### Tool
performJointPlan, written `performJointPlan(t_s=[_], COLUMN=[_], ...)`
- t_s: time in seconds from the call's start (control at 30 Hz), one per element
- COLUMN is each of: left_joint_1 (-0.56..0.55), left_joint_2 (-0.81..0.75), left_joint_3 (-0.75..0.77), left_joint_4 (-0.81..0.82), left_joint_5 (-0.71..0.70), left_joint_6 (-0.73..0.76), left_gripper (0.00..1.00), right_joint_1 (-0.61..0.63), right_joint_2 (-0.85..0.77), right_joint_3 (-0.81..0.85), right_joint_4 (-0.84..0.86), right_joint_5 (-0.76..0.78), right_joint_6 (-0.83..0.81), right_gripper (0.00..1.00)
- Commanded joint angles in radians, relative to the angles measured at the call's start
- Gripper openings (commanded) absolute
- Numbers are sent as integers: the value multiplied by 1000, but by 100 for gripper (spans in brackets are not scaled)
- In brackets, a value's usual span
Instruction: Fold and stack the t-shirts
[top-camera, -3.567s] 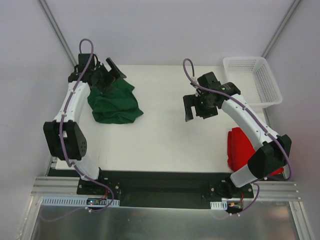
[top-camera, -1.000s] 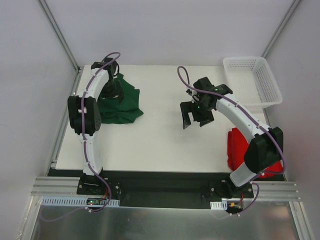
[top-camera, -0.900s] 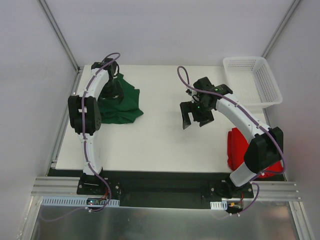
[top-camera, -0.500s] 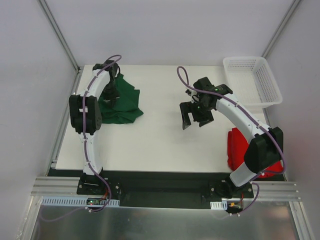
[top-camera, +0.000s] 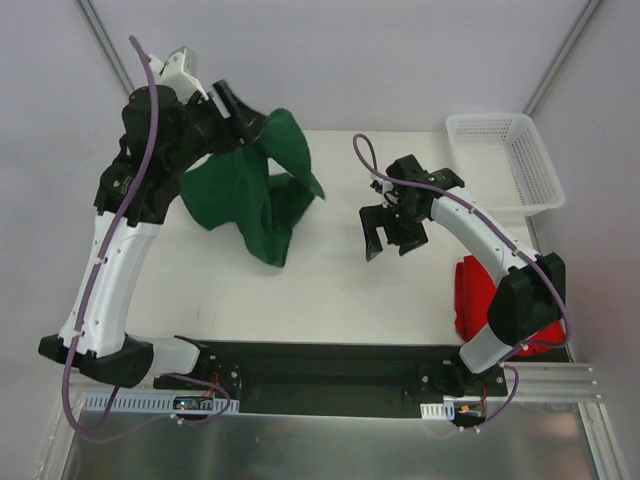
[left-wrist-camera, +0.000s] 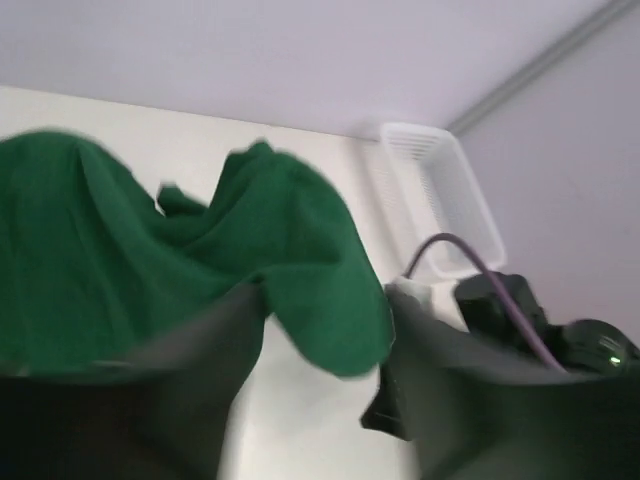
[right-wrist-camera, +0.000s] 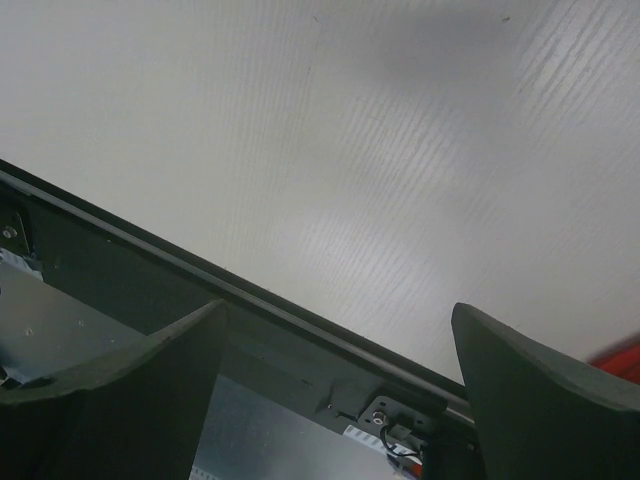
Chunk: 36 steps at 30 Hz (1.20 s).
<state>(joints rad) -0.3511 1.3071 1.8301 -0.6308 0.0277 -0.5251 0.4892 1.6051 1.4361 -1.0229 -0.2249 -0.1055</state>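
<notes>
The left hand (top-camera: 236, 114) is gripping the green t-shirt (top-camera: 262, 190), which is dangling above the bench's (top-camera: 330, 285) far left. The right hand (top-camera: 389, 231) is hovering open.

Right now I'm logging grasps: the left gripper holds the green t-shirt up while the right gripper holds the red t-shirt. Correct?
No. The left gripper does hold the green t-shirt up, but the right gripper is open and empty above the table; the red t-shirt lies apart at the near right edge. The top external view shows it.
</notes>
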Motion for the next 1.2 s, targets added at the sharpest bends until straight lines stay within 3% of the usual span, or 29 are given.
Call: performJointPlan(t_s=[0.0, 0.07, 0.13, 0.27, 0.37, 0.57, 0.67, 0.77, 1.17], left_joint_1=[4, 30, 69, 99, 139, 156, 153, 156, 155], left_joint_2=[141, 71, 6, 29, 79, 291, 430, 452, 2], left_joint_3=[-75, -223, -337, -399, -454, -488, -459, -466, -719], left_joint_4=[149, 149, 152, 61, -1, -69, -60, -49, 19], left_joint_5=[250, 94, 65, 52, 100, 57, 109, 123, 317], left_joint_6=[-38, -64, -101, -62, -78, 10, 28, -2, -93], left_gripper=[99, 99, 99, 99, 99, 99, 99, 99, 99], right_joint_1=[0, -1, -1, -3, 0, 8, 6, 8, 38], right_joint_2=[9, 4, -4, -7, -5, -22, -43, 7, 461], right_joint_3=[49, 50, 50, 41, 35, 11, -14, -17, 299], right_joint_4=[-23, -25, -23, -16, -13, 12, 114, 222, 276], right_joint_5=[1, -2, -4, -10, -16, -21, 2, 22, 118], right_joint_6=[26, 30, 38, 46, 50, 58, 58, 53, 29], right_gripper=[96, 96, 96, 96, 96, 96, 96, 96, 98])
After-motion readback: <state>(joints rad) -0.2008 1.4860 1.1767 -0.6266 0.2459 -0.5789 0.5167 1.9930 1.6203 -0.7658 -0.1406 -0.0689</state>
